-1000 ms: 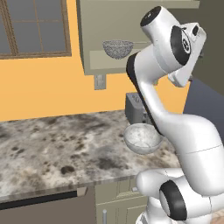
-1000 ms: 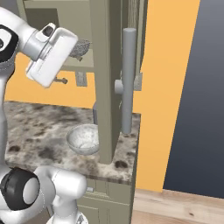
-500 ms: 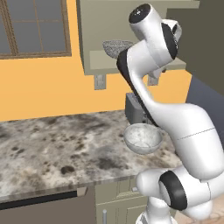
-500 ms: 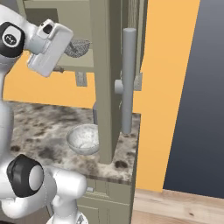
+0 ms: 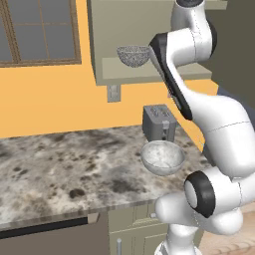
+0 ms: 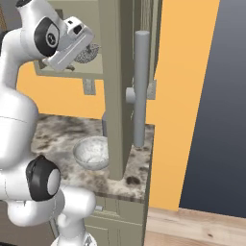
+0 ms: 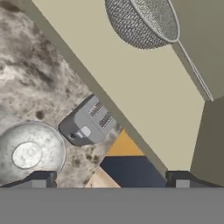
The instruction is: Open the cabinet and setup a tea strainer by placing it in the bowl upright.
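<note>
Your gripper, jaws apart, is nearing the strainer on the cabinet shelf; approaching crooked, you're risking knocking it off.

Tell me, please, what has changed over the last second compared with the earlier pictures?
The arm has swung its hand up and in toward the open cabinet shelf, bringing the tool, jaws wide and empty, nearer the tea strainer. Nothing was grasped or released. The strainer on the shelf, the bowl and the toaster on the counter have not moved.
</note>
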You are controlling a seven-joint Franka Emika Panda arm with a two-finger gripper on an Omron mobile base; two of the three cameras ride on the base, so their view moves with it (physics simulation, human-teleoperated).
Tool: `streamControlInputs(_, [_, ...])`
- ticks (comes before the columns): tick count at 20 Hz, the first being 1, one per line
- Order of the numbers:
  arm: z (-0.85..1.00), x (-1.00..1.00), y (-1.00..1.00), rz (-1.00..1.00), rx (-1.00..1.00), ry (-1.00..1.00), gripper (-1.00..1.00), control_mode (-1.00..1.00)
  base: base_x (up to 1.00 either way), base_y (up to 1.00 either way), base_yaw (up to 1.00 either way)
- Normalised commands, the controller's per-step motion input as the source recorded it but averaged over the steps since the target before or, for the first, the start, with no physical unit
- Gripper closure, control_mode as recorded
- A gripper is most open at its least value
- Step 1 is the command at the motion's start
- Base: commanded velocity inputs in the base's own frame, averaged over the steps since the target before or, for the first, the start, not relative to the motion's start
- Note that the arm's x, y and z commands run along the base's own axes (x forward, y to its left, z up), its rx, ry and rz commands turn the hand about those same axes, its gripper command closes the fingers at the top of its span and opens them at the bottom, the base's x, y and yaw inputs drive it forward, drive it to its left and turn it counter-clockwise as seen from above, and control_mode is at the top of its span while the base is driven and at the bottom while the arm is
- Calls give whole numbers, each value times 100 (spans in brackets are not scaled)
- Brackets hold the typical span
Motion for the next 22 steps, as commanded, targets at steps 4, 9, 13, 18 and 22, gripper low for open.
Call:
streamControlInputs(4, [-19, 63, 51, -5, -5, -5, -100, -100, 0, 0, 0])
streamControlInputs(9, [-21, 45, 40, -5, -4, -8, -100, -100, 0, 0, 0])
streamControlInputs(13, [1, 4, 47, 1, 0, -10, -100, -100, 0, 0, 0])
streamControlInputs(18, [0, 15, 45, 2, -4, -7, -100, -100, 0, 0, 0])
streamControlInputs(22, [0, 30, 42, 0, -17, -10, -100, -100, 0, 0, 0])
